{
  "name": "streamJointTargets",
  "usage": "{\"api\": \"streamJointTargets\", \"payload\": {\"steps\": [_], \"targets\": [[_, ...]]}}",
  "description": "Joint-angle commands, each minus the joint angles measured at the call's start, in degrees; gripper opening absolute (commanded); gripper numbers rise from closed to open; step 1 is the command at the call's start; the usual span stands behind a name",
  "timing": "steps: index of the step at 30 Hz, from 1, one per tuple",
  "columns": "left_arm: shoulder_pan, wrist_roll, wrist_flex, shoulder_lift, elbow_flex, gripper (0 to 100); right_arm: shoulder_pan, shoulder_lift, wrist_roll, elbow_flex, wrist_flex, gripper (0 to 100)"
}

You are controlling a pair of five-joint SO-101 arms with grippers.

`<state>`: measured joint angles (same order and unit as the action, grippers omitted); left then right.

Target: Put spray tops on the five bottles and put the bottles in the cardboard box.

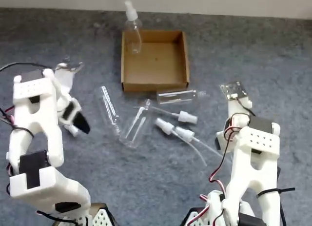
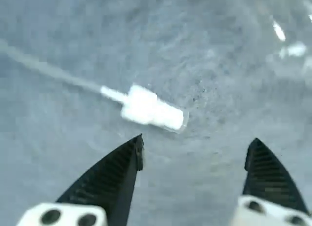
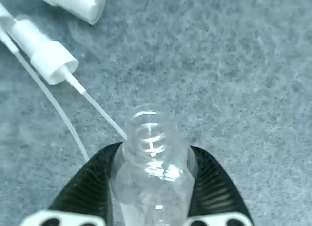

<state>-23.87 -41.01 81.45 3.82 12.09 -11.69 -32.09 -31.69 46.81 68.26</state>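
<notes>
The left gripper (image 2: 197,140) hung low over the grey mat (image 1: 253,50) with its jaws spread wide. One spray top (image 2: 153,111) lay flat just ahead of the fingertips, untouched, its thin tube trailing away. That looked like a line-up for a grab, with the jaws wide enough to take the cap. The right gripper (image 3: 155,149) was clamped around an uncapped bottle (image 3: 148,128), gripping the body just below the shoulder. The threaded neck stuck out clear of the fingers, probably so a top could be screwed on without the jaws in the way. Three loose tops (image 1: 187,117) lay near that neck on the mat, tubes pointing different ways. The cardboard box (image 1: 155,84) sat at the far side of the mat, between the arms and open at the top. It held one thing, a capped bottle (image 1: 132,33) in its back left corner, sprayer poking above the wall; the other floor area was bare cardboard. Another bottle (image 1: 176,95) lay on its side just in front of the box's front wall, outside it and with no top. A clear pair (image 1: 109,111) lay side by side mid-mat, also outside the box. My read was one bottle done, four to cap and box.
</notes>
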Motion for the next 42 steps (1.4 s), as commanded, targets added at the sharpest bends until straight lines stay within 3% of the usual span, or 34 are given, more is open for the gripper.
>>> {"api": "streamJointTargets", "payload": {"steps": [1,6,9,16,23,29,38,42], "targets": [[-4.44,-26.46,0.44,-3.03,-6.46,31,0.92,-1.63,0.18,-0.48,-0.22,0.4],[-6.02,-43.52,-14.51,-2.86,-3.82,31,4.79,-1.27,0.26,-0.40,-0.13,0.4],[-5.76,-49.23,-22.33,-2.86,0.48,31,5.05,-1.27,0.35,-0.40,-0.13,0.4],[-5.14,-58.20,-29.01,-2.86,8.31,31,5.05,-1.80,0.35,-0.40,-0.13,0.4],[0.66,-57.49,-35.87,-2.86,16.48,31,4.97,-1.80,0.35,-0.40,-0.13,0.4],[5.05,-48.00,-38.59,-2.86,19.74,30,4.97,-1.89,0.35,-0.48,1.10,0.4],[6.02,-35.87,-37.80,-2.95,20.18,6,4.97,-1.89,0.26,-0.48,1.01,0.4],[6.11,-28.31,-35.25,-3.47,19.82,4,4.97,-1.89,0.26,-0.48,1.01,0.4]]}}
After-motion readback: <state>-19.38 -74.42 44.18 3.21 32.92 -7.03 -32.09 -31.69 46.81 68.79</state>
